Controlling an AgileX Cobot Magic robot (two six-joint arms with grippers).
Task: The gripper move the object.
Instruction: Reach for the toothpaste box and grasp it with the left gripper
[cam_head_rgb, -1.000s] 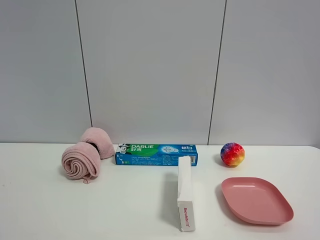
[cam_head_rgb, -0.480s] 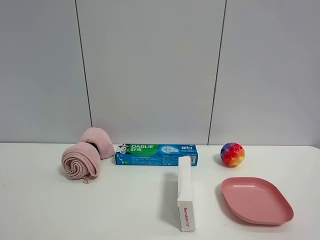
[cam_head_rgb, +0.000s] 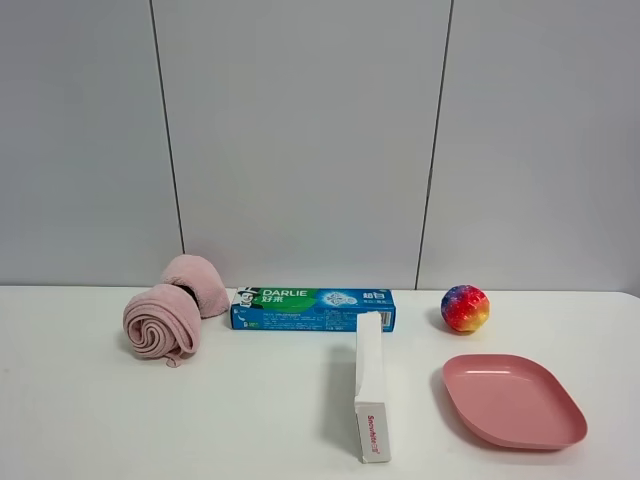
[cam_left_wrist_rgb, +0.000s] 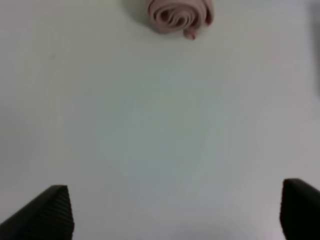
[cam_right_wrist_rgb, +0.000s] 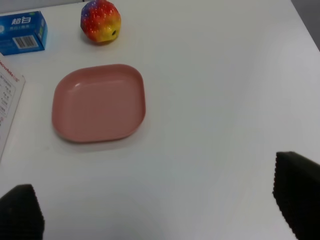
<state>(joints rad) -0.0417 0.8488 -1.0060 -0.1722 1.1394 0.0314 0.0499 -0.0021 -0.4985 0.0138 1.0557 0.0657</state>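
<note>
Outside the pink tray (cam_head_rgb: 560, 428) lie ball (cam_head_rgb: 465, 308) and carton (cam_head_rgb: 313, 309); left hand (cam_left_wrist_rgb: 172, 212), right hand (cam_right_wrist_rgb: 159, 210) both spread.

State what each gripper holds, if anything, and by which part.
Nothing is held. The left gripper and the right gripper are both open, with nothing between their jaws. The carton lies untouched on the table.

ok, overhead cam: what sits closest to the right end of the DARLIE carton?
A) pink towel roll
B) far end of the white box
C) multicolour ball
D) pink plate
B: the white box runs up to the front of the DARLIE carton near its right end, touching or nearly so. The ball sits clearly apart to the right, and the towel roll is at the carton's other end.
</note>
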